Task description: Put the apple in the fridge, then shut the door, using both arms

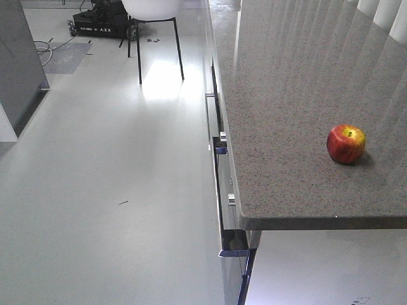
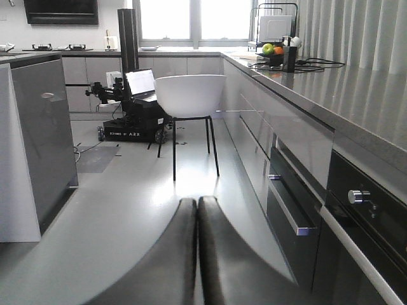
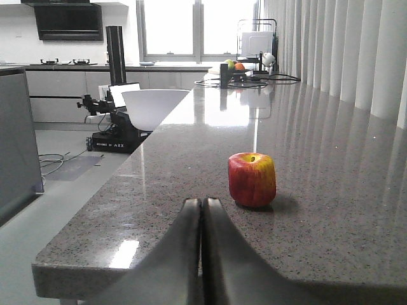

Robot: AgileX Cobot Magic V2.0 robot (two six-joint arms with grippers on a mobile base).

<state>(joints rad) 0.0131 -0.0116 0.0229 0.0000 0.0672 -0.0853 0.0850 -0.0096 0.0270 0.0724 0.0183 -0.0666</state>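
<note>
Right claw [image 3: 202,203]: black fingers pressed together, nothing between them; pointing along the counter top
Left claw [image 2: 197,202]: fingers together, empty; high over the floor, alongside the counter's front
Apple [image 3: 252,180]: red with a yellow top, upright on the granite counter [image 3: 191,140]; ahead of the right claw and a little to its right; near, not touching; close to the counter's near edge in the front view
Surface: speckled grey-brown granite, polished; window glare and curtain stripes mirrored in it
Far end of counter: fruit bowl [image 2: 273,51] holding a green fruit and an orange one; cables and a wire rack beside it; well ahead of both claws
Counter front: grey drawers with metal bar handles [image 2: 287,206] to the right of the left claw; oven knob [image 2: 358,196] further right, on a dark panel
Floor [image 1: 114,178]: pale grey, glossy, reflecting the window light
Room: kitchen; windows [image 2: 191,19] straight ahead of the claws; pleated curtains [image 3: 343,44] to the right; white shell chair [image 2: 189,95] on thin black legs ahead of the left claw; grey glossy cabinet [image 2: 44,127] to its left; hood and hob on the far wall, left
Writing: black wheeled base [image 2: 130,127] behind the chair, open laptop [image 2: 141,82] on top; white lettering on its side, last letters look like "ARX"; the rest too blurred to read
</note>
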